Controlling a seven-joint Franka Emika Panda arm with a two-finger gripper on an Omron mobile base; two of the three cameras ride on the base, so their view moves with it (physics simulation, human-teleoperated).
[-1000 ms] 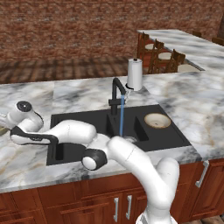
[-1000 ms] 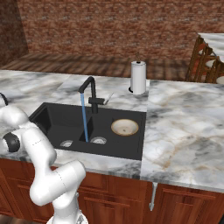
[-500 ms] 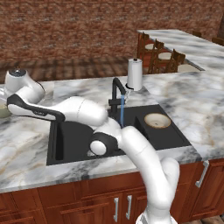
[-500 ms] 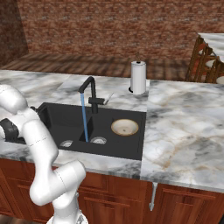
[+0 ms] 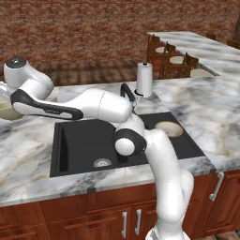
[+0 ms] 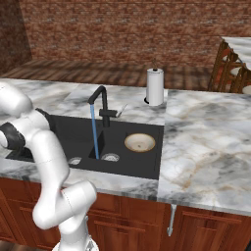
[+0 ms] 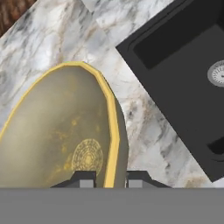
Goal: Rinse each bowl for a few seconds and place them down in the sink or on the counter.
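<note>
- Gripper (image 7: 110,178): lower centre of hand view, fingers pinched on the olive-tan bowl's (image 7: 65,135) yellow rim.
- Sink (image 7: 183,78): upper right, across bare marble counter (image 7: 144,131).
- Cream-rimmed bowl (image 6: 139,142): sink's flat drainboard, beyond running faucet (image 6: 100,100).

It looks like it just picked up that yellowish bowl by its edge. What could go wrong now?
The fingers pinch only the thin rim of the olive bowl, so it might tilt or slip while carried above the marble counter. The arm is stretched far left of the sink, so the swing back could clip the faucet. The running water may splash off the bowl.
</note>
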